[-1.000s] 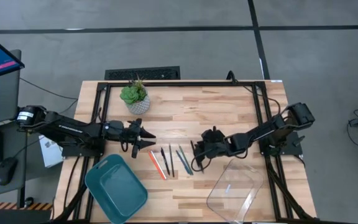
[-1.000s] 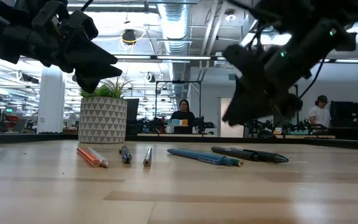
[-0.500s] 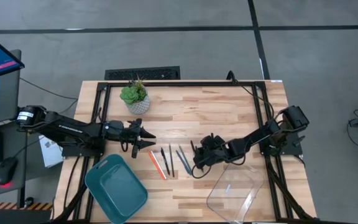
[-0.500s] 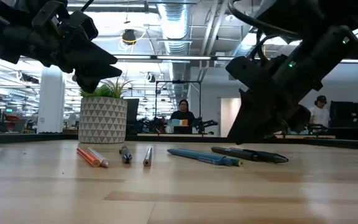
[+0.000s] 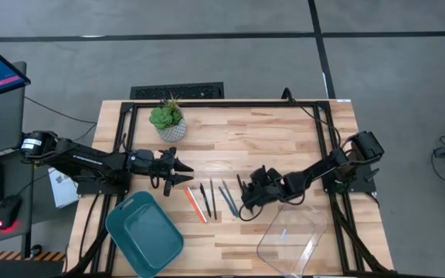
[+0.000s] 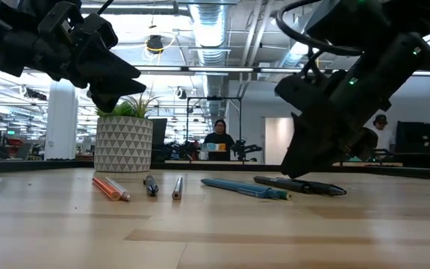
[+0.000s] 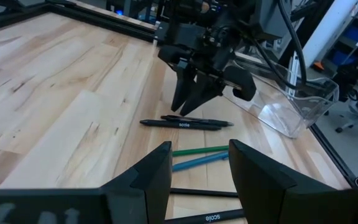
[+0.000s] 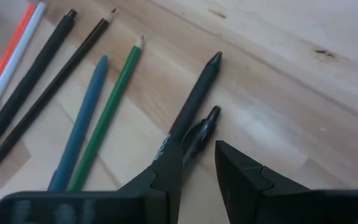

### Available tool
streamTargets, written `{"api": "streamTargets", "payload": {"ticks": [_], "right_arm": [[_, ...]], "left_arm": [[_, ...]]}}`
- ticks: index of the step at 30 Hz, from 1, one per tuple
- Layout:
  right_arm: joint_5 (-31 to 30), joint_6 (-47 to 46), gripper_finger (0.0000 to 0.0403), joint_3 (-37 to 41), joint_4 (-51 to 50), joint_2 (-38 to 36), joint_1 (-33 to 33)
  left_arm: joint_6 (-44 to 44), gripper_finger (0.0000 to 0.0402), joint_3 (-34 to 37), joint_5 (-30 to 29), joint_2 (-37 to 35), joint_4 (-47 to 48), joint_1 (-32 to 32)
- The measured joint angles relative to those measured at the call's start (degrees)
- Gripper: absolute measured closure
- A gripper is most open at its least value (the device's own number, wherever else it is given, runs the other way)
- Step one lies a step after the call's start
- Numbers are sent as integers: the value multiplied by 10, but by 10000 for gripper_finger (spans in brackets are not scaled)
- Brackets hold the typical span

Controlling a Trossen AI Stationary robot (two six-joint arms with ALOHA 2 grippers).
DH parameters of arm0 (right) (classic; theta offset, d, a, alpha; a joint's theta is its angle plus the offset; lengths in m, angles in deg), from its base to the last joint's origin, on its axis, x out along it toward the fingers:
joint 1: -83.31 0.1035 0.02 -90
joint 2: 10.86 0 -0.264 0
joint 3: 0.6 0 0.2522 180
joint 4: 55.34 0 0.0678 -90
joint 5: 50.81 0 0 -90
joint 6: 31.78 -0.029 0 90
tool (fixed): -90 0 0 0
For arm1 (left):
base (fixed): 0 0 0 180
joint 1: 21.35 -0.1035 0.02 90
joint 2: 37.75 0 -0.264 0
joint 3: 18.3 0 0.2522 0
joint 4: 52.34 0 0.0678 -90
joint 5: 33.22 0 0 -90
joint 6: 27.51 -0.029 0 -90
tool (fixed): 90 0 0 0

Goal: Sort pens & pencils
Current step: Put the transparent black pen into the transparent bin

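Pens (image 5: pixel 224 198) and pencils (image 5: pixel 197 204) sit centre frame on the worktop (image 5: pixel 284 139). Right gripper (image 5: pixel 243 205) has dropped low beside them, open and empty, so a pickup looks close. Left gripper (image 5: pixel 184 175) waits open.

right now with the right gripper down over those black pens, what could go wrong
The right gripper hangs open over two black pens lying side by side; closing could pinch both, or nudge one so it rolls away. The green pencil and teal pen lie close beside them, so a sideways slip might scatter the row. The clear bin sits right beside that arm and might get bumped.
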Motion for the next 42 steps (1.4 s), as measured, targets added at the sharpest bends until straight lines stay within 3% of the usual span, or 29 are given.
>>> {"api": "streamTargets", "payload": {"ticks": [11, 23, 42], "right_arm": [[39, -4, 284, 0, 0, 3, 2], [37, 1, 284, 0, 16, 3, -9], [8, -4, 284, -1, -44, 2, -18]], "left_arm": [[2, 252, 0, 0, 0, 0, 0], [2, 252, 0, 0, 0, -1, 0], [2, 252, 0, 0, 0, -1, 0]]}}
